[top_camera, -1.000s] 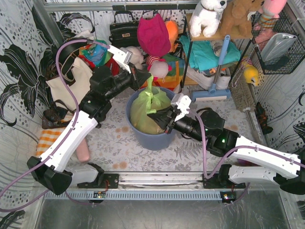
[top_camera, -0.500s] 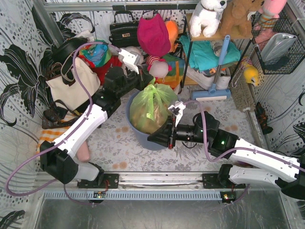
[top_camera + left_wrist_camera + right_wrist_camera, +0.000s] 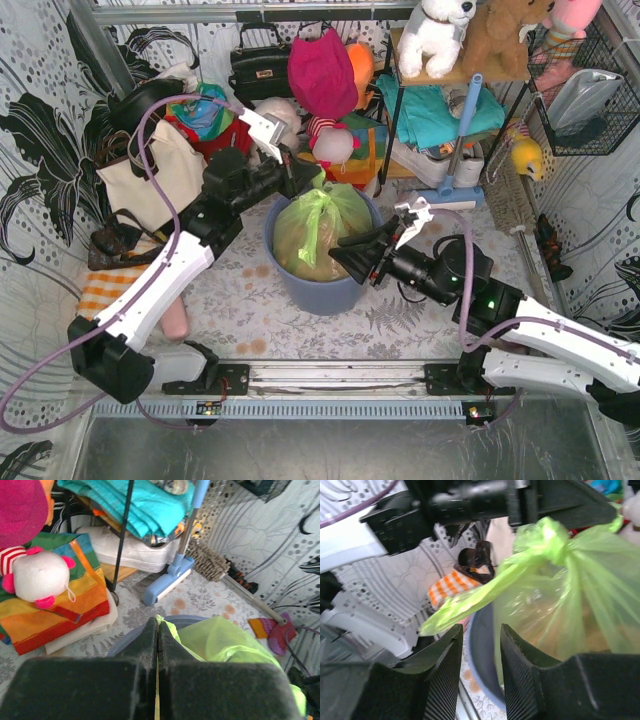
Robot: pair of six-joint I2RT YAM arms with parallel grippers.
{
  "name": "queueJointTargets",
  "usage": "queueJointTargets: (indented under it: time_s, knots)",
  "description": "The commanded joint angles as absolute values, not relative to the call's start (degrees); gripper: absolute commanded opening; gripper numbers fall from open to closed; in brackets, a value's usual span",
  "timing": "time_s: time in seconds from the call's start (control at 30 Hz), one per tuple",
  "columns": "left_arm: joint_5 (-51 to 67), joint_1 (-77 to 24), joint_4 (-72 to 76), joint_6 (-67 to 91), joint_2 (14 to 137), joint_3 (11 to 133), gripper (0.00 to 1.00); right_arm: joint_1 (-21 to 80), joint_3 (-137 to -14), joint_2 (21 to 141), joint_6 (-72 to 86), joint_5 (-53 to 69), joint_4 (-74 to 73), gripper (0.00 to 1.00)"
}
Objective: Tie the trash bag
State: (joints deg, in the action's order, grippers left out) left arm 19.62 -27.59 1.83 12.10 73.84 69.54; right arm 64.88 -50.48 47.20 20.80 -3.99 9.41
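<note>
Shifted since the earlier top picture: right gripper (image 3: 340, 253), still over the right side of the blue-grey bin (image 3: 330, 295), now with jaws apart and holding nothing. Also from above: trash bag (image 3: 318, 228) sitting in the bin, just ahead of those fingertips, with left gripper (image 3: 308, 180) clamped on its top tuft.

From the left wrist: fingers (image 3: 145, 650) pressed together, a thin strip of green film pinched in the seam, the rest of the bag directly beyond and below the tips.

From the right wrist: a knot (image 3: 552, 535) already formed above the parted jaws, and a loose tail (image 3: 465, 605) reaching toward the left finger, not between the two.

Probably light, very soft and slippery, and easy to tear. Better to take the twisted tail close to the knot, not the stretched wall over the paper.
</note>
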Motion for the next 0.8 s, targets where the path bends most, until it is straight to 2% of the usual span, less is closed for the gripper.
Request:
queueJointTargets:
  time_s: [0.0,0.13,0.33,0.77]
  knots:
    - [24.4,-27.2,4.9,13.3,69.7,68.4,0.0,64.8,-55.1,50.9,20.1,-11.8,10.2,0.36]
    - [26.5,-27.2,4.3,13.9,67.5,68.2,0.0,64.7,-56.8,54.0,23.1,-12.7,10.5,0.34]
    - [27.1,-27.2,3.9,14.4,66.2,67.6,0.0,64.8,-56.5,56.5,26.7,-7.9,14.3,0.33]
    - [27.5,-27.2,3.7,14.4,66.6,68.0,0.0,64.7,-54.1,56.9,32.6,-5.1,20.7,0.36]
